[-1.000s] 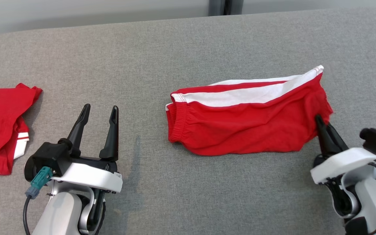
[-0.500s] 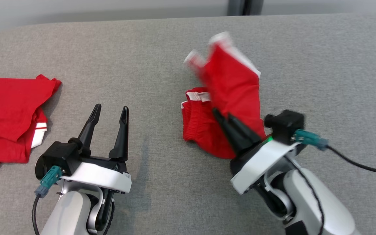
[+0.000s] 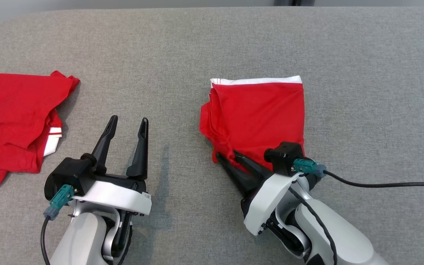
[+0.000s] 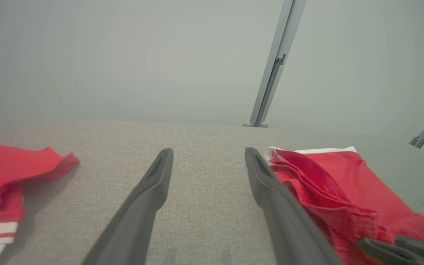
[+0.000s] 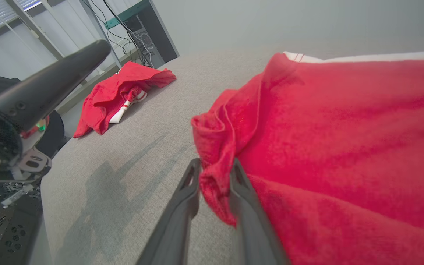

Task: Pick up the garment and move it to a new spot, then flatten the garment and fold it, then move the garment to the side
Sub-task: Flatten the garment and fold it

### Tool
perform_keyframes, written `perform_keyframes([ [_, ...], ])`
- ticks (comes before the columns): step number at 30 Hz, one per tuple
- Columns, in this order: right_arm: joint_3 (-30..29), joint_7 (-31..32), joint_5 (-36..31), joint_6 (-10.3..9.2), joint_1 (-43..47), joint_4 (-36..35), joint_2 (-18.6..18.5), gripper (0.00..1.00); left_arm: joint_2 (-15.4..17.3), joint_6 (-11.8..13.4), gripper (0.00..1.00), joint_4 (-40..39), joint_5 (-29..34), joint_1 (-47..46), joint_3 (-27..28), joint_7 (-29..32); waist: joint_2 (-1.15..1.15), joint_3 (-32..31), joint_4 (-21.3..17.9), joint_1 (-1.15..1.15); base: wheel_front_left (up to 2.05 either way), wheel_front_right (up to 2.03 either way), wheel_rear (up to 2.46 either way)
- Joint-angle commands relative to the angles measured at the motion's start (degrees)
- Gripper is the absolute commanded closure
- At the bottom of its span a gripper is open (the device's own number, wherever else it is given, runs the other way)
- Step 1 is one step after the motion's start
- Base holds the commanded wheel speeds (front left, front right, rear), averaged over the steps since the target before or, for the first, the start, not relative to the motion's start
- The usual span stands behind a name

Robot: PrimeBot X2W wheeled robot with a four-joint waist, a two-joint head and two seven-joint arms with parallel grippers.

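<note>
So, from my end the red garment lies folded into a rough rectangle on the grey padded table, right of centre, with a white stripe along its far edge. My right gripper sits at its near-left corner with a bunched bit of the cloth between two nearly closed fingers, though I can't really tell how tightly it's pinched. My left gripper hovers spread wide with nothing in it, between that garment and a heap of red clothing at the far left
</note>
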Motion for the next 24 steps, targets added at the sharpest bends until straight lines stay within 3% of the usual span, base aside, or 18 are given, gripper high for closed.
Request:
perform_keyframes([
  [1,0.3,-0.7,0.1,0.0,-0.4,0.3,-0.1,0.0,0.1,-0.1,0.0,0.2,-0.4,-0.8,0.2,-0.3,0.0,-0.1,-0.1,0.0,0.0,0.0,0.0],
  [7,1.7,-3.4,-0.5,0.0,1.3,-1.9,-0.8,0.0,0.5,0.2,0.0,0.9,-0.5,-0.4,0.6,-0.6,0.0,-1.1,-1.2,0.0,0.0,0.0,0.0],
  [12,-1.7,-6.4,-1.4,0.0,4.1,-7.2,-2.5,0.0,1.7,0.9,0.0,0.9,-0.2,0.9,1.2,-0.4,0.0,-2.9,-3.0,0.0,0.0,0.0,0.0],
  [15,-6.8,-8.1,-2.9,0.0,6.3,-10.4,-3.4,0.0,2.6,1.6,0.0,0.5,-0.1,1.6,1.8,0.1,0.0,-4.1,-4.1,0.0,0.0,0.0,0.0],
  [17,-13.7,-8.8,-5.2,0.0,8.9,-13.1,-3.9,0.0,3.6,2.2,0.0,-0.3,0.0,2.7,2.4,0.6,0.0,-5.6,-4.9,0.0,0.0,0.0,0.0],
  [24,-29.6,-6.4,-11.5,0.0,15.2,-17.8,-3.7,0.0,5.3,3.9,0.0,-3.2,-0.2,5.8,3.3,2.0,0.0,-8.8,-6.0,0.0,0.0,0.0,0.0],
])
